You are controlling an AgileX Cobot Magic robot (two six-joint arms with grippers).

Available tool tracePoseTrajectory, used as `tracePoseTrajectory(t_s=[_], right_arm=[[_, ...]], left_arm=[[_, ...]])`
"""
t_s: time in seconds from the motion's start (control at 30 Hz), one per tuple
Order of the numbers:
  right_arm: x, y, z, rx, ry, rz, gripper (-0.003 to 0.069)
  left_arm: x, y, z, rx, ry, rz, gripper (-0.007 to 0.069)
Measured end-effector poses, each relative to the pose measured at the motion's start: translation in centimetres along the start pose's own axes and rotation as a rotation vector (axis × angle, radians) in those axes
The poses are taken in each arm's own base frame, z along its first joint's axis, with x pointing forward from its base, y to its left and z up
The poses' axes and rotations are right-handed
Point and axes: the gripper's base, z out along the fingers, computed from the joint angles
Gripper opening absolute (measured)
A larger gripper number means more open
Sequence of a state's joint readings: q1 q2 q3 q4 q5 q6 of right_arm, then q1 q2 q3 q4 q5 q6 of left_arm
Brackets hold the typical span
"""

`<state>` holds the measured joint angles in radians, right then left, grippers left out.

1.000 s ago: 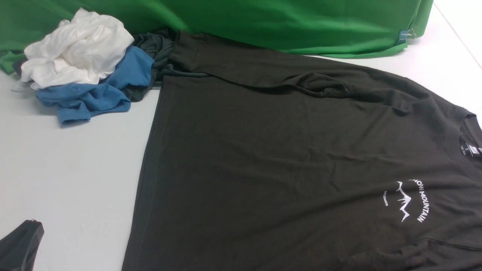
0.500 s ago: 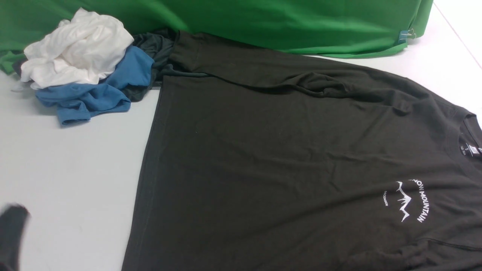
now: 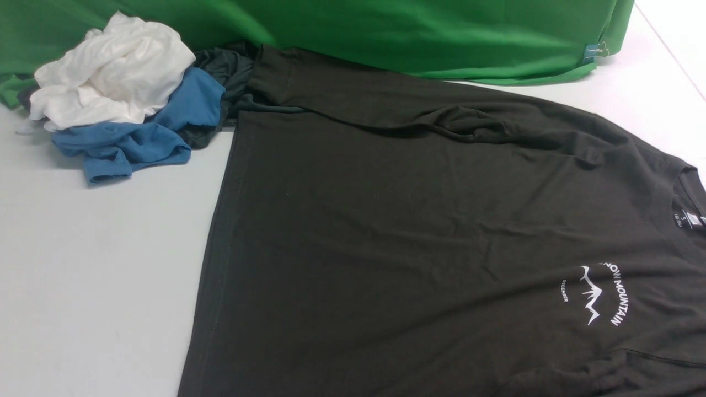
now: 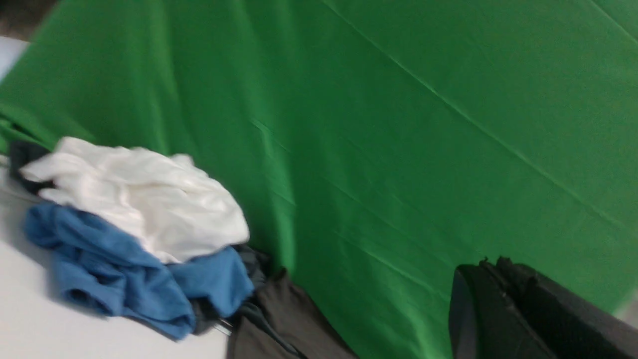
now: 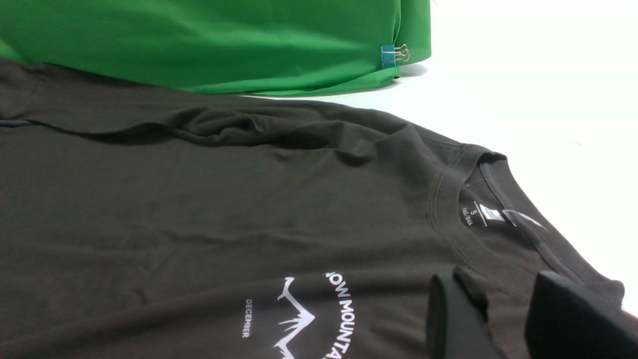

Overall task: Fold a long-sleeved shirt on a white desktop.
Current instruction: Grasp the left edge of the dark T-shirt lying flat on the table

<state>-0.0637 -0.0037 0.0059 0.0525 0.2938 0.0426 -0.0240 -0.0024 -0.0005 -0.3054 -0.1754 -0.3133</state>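
White desktop [image 3: 83, 264] bears the shirt [image 3: 419, 231] spread flat in front view; soft, light knit, best pinched at hem [image 3: 216, 231] or shoulder [image 3: 618, 138]. Left wrist view: left gripper [image 4: 491, 271] clenched, empty. Right wrist view: right gripper [image 5: 493, 289] part-open above the collar [image 5: 443, 199], holding nothing

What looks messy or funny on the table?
The black shirt lies mostly flat, but its far sleeve is laid along the top edge with a bunched wrinkle. At the far left, a white garment and a blue garment sit in a crumpled heap right beside the shirt's corner.
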Motion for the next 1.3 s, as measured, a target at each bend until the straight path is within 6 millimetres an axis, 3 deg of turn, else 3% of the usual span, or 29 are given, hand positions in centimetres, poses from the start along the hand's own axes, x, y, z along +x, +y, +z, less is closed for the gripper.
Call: tracePoseTrajectory(t_s=[0.2, 0.23, 0.27, 0.33, 0.37, 0.4, 0.47, 0.57, 0.7, 0.83, 1.0, 1.17, 1.3], right_arm=[[-0.1, 0.0, 0.0, 0.000, -0.009, -0.003, 0.0242], [-0.3, 0.0, 0.0, -0.001, -0.037, -0.011, 0.0242], [-0.4, 0.0, 0.0, -0.002, -0.042, -0.011, 0.0242], [-1.2, 0.1, -0.1, -0.012, -0.134, 0.043, 0.0242], [-1.3, 0.1, -0.1, -0.013, -0.143, 0.052, 0.0242], [-2.0, 0.1, -0.2, -0.032, -0.221, 0.156, 0.0242], [-2.5, 0.1, -0.4, -0.052, -0.279, 0.243, 0.0242], [-3.7, 0.1, -0.8, -0.107, -0.407, 0.431, 0.0237], [-4.6, 0.6, -1.2, -0.174, -0.315, 0.543, 0.0202], [-9.6, 2.5, -3.3, -0.332, -0.051, 0.254, 0.0175], [-15.6, 4.2, -6.3, -0.631, 0.234, -0.143, 0.0170], [-18.2, 4.8, -7.7, -0.836, 0.247, -0.246, 0.0169], [-18.8, 5.0, -8.4, -1.006, 0.208, -0.282, 0.0169]], left_arm=[[-2.0, -3.3, 1.1, 0.190, 0.117, 0.257, 0.0021], [-2.1, -4.0, 2.0, 0.190, 0.244, 0.307, 0.0021], [-2.3, -4.2, 2.2, 0.194, 0.251, 0.308, 0.0021], [-1.6, -5.0, 3.8, 0.171, 0.499, 0.362, 0.0021], [-1.4, -5.2, 4.0, 0.171, 0.540, 0.376, 0.0021], [-0.8, -6.0, 4.6, 0.190, 0.706, 0.444, 0.0021], [0.0, -6.8, 5.0, 0.224, 0.854, 0.495, 0.0021], [1.2, -9.3, 5.2, 0.389, 1.118, 0.620, 0.0021], [3.1, -11.6, 4.5, 0.583, 1.410, 0.688, 0.0021], [4.8, -11.7, 3.5, 0.699, 1.691, 0.762, 0.0021], [7.0, -11.3, 3.9, 0.702, 1.784, 0.806, 0.0024], [9.1, -10.5, 4.4, 0.671, 1.798, 0.849, 0.0081], [11.6, -8.6, 4.4, 0.596, 1.876, 0.886, 0.0214]])
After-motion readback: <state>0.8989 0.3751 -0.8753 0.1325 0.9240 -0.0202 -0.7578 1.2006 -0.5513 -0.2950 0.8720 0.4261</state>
